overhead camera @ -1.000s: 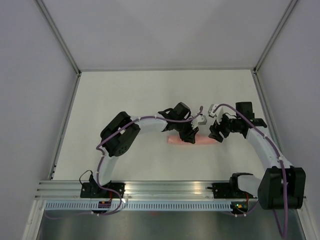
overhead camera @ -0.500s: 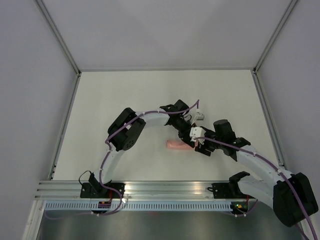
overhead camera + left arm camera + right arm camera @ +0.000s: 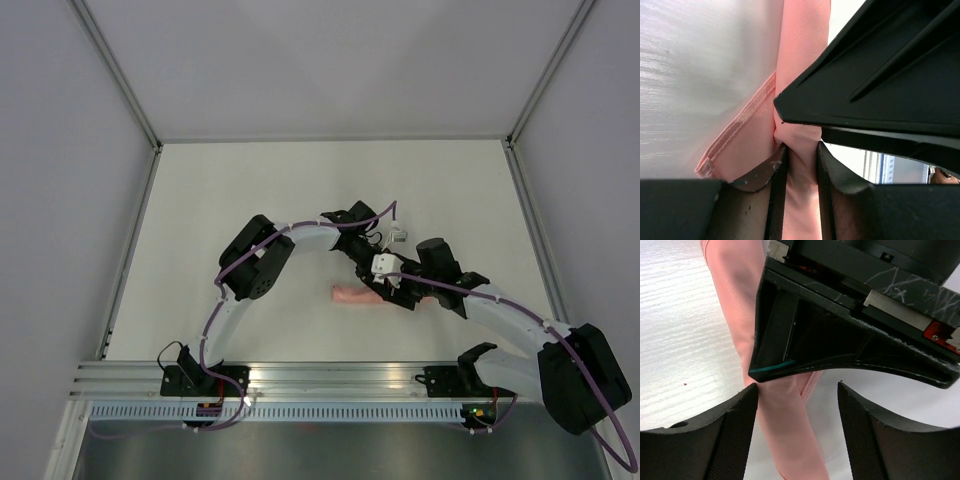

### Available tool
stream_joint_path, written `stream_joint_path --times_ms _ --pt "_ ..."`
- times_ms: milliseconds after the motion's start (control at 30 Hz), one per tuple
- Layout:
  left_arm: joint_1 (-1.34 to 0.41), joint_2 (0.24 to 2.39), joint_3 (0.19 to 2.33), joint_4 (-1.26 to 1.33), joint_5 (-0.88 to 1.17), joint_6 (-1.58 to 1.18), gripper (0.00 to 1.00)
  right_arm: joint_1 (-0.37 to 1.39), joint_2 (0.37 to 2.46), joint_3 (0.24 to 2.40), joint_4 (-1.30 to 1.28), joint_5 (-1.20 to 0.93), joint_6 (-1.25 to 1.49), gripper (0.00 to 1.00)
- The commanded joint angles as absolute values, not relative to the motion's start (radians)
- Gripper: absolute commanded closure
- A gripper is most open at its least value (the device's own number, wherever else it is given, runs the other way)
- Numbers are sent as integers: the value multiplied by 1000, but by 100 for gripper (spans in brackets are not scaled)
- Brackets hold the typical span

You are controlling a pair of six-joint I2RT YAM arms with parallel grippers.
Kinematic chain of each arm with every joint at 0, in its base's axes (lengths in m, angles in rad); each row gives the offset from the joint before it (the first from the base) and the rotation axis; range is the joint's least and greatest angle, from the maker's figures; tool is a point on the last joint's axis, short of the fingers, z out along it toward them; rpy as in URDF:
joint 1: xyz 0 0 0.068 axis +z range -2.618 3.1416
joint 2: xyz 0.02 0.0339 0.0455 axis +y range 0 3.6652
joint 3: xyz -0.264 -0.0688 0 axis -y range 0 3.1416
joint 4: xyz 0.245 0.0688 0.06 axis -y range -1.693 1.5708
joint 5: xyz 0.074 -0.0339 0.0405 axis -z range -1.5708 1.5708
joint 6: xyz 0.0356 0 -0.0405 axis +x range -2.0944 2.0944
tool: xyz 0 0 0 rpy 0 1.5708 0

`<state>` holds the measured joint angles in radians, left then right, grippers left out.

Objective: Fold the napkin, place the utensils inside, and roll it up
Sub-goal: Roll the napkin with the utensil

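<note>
The salmon-pink napkin (image 3: 350,294) lies rolled into a narrow tube on the table, its right part hidden under both grippers. My left gripper (image 3: 378,283) is shut on the roll; in the left wrist view the cloth (image 3: 802,90) is pinched between the fingers (image 3: 774,190). My right gripper (image 3: 402,293) is open and straddles the roll right beside the left one; the roll (image 3: 785,430) runs between its jaws, against the left finger (image 3: 735,435). A loose hemmed edge (image 3: 811,382) hangs beside the roll. No knife is in view.
The white table (image 3: 250,200) has grey walls on three sides. An aluminium rail (image 3: 330,378) with the arm bases runs along the near edge. The two wrists crowd together over the roll's right half.
My right arm has swung left from the roll's right end and come down over the roll beside the left gripper. The left gripper has stayed on the roll, shifting slightly.
</note>
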<state>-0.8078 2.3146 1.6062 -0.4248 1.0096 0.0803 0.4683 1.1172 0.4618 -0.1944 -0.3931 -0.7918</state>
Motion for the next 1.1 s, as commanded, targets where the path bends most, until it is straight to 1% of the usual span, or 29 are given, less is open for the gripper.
stream_joint_path --times_ms 0,233,400,467,500,567,600,633,700,733,767,800,933,1067 --pt "-813 2379 1603 -495 934 64 68 474 1163 477 -210 -399 -796 30" --pt "-811 2381 1614 -495 933 55 65 474 1172 497 -267 -429 -805 31" --pt "-811 2381 1620 -494 931 54 65 474 1200 497 -273 -431 -810 35" --pt "-811 2381 1621 -495 931 54 65 474 1206 499 -268 -431 -807 41" --pt "-811 2381 1623 -494 930 51 65 474 1212 502 -268 -430 -802 47" --pt "-811 2376 1626 -494 925 49 65 474 1219 514 -273 -428 -793 52" --pt "-811 2375 1625 -489 920 49 63 472 1224 518 -279 -429 -795 55" --pt "-811 2369 1621 -485 919 48 61 472 1233 528 -285 -430 -793 61" --pt "-811 2341 1609 -465 913 29 58 472 1244 535 -299 -436 -798 65" --pt "-810 2329 1589 -428 907 22 56 471 1246 541 -305 -442 -799 69" --pt "-808 2316 1583 -413 905 15 52 469 1249 543 -313 -446 -801 71" --pt "-808 2292 1575 -399 899 11 51 468 1255 546 -317 -451 -805 72" --pt "-796 2232 1542 -316 865 -64 50 456 1285 581 -359 -471 -828 76" --pt "-763 2166 1493 -214 798 -113 49 427 1325 629 -439 -532 -860 77"
